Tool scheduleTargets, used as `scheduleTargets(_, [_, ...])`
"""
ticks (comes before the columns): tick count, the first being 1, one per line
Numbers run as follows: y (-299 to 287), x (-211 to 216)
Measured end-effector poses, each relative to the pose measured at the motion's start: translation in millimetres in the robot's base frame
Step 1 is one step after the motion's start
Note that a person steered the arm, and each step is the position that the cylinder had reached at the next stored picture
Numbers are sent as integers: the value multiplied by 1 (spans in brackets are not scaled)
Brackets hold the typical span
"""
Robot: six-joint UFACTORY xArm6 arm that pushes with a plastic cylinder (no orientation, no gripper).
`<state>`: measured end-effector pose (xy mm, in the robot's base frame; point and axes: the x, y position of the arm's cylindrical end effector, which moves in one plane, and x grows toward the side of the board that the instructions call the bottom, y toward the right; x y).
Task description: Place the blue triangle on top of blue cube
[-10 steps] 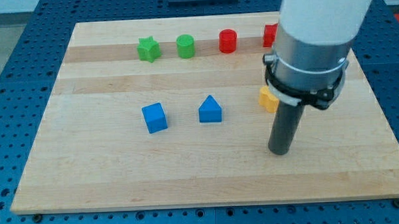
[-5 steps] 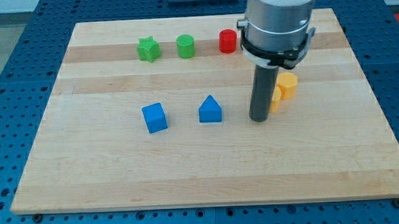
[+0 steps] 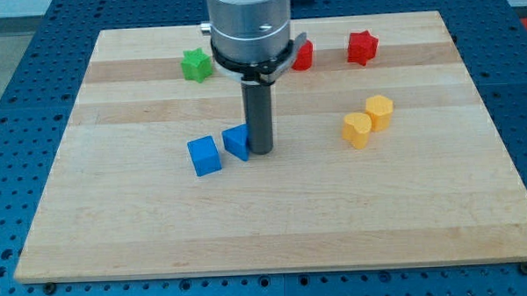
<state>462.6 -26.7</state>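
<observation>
The blue cube [image 3: 204,155] sits left of the board's middle. The blue triangle [image 3: 236,142] lies just to its right, nearly touching it, partly hidden by the rod. My tip [image 3: 260,151] stands on the board against the triangle's right side. The rod and the arm above it hide the triangle's right part.
A green star [image 3: 195,64] lies at the top left. A red cylinder [image 3: 303,55] and a red star [image 3: 362,47] lie at the top right. Two yellow blocks [image 3: 357,130] [image 3: 379,111] sit together at the right. The green cylinder is hidden behind the arm.
My tip has swept from the view's right to the left, reached the blue triangle and pushed it left, close to the blue cube. The arm now hides the green cylinder.
</observation>
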Motion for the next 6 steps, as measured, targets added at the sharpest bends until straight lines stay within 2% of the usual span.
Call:
scheduleTargets(4, [-67,-4])
scheduleTargets(6, [-49,-16])
